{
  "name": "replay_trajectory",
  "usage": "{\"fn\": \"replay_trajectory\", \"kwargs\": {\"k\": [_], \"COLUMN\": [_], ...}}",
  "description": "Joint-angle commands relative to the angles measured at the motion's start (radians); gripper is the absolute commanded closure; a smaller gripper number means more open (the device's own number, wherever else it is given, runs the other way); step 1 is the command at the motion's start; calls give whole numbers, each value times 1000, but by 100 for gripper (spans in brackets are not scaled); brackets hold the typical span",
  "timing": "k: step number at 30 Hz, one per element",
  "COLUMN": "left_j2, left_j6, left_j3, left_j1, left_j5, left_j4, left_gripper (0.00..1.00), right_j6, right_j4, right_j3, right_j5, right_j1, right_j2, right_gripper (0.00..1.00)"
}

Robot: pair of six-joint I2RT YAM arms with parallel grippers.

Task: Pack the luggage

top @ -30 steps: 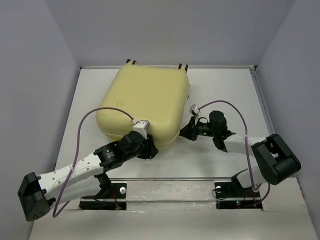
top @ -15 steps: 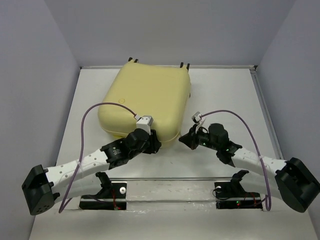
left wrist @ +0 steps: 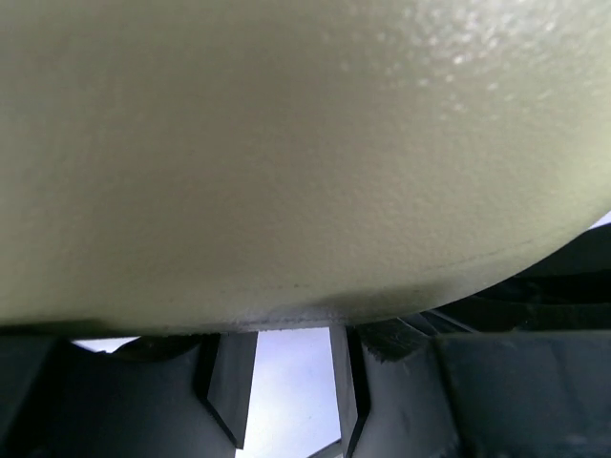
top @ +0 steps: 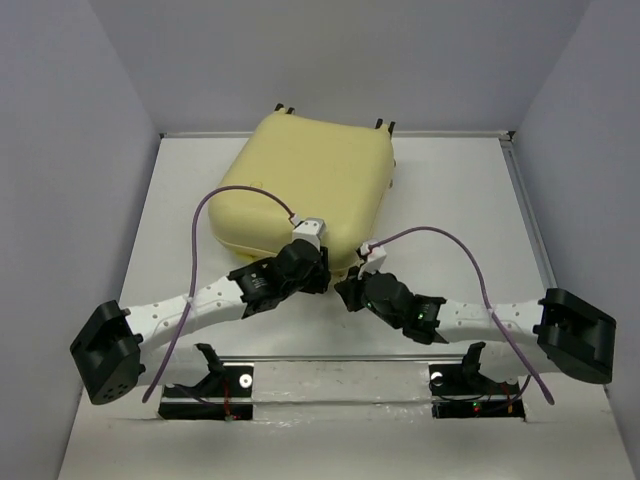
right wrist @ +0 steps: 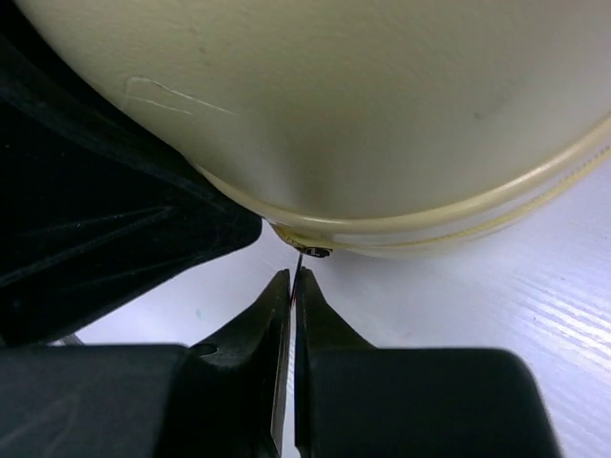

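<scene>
The right claw pinched the zipper pull of the luggage at its tips; an angled tug might slip the thin tab. The left claw sat spread, shell close above.

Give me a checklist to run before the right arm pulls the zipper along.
1. Luggage lid closed: ok, the two halves meet.
2. Right gripper shut on the zipper pull: ok, the tab runs between its fingertips.
3. Left gripper bracing the luggage: cannot tell. Its fingers stand apart close to the shell, and contact is unclear.
4. Seam free of snags: ok where visible.
5. Room between the arms: not ok, both grippers crowd the same near corner.
</scene>
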Motion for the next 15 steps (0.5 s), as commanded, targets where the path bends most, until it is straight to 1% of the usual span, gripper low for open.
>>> {"fn": "replay_trajectory", "kwargs": {"k": [1, 2, 4, 5, 6, 7, 8, 9, 10, 11, 12, 13, 14, 15], "left_j2": [-35, -49, -77, -95, -109, -123, -158, -178, -193, -211, -218, -219, -206, -193], "left_j6": [9, 8, 9, 11, 12, 14, 17, 21, 27, 41, 50, 63, 78, 107], "left_j3": [86, 84, 84, 99, 112, 124, 147, 161, 179, 231, 259, 286, 358, 398], "left_j1": [16, 19, 26, 39, 49, 65, 85, 111, 190, 238, 329, 370, 411, 487], "left_j5": [-1, -4, 2, 2, 2, 4, 25, 48, 106, 132, 151, 165, 172, 169], "left_j4": [282, 273, 242, 225, 187, 187, 155, 139, 103, 87, 58, 22, -3, -37], "left_gripper": [57, 57, 57, 57, 57, 55, 54, 50, 41, 36, 25, 18, 12, 4], "right_j6": [150, 140, 148, 163, 178, 186, 195, 206, 229, 238, 255, 255, 254, 245], "right_j4": [259, 330, 385, 446, 497, 532, 543, 533, 527, 522, 516, 511, 481, 453], "right_j3": [27, 27, 21, 8, -12, -30, -54, -65, -81, -97, -130, -140, -145, -141], "right_j5": [6, 20, 63, 74, 66, 56, 48, 42, 30, 28, 30, 27, 22, 20], "right_j1": [112, 112, 112, 112, 112, 112, 112, 112, 112, 112, 112, 112, 112, 112], "right_j2": [50, 57, 72, 83, 90, 98, 101, 103, 98, 94, 77, 66, 57, 35], "right_gripper": [93, 93, 93, 93, 93, 93, 93, 93, 93, 93, 93, 93, 93, 93]}}
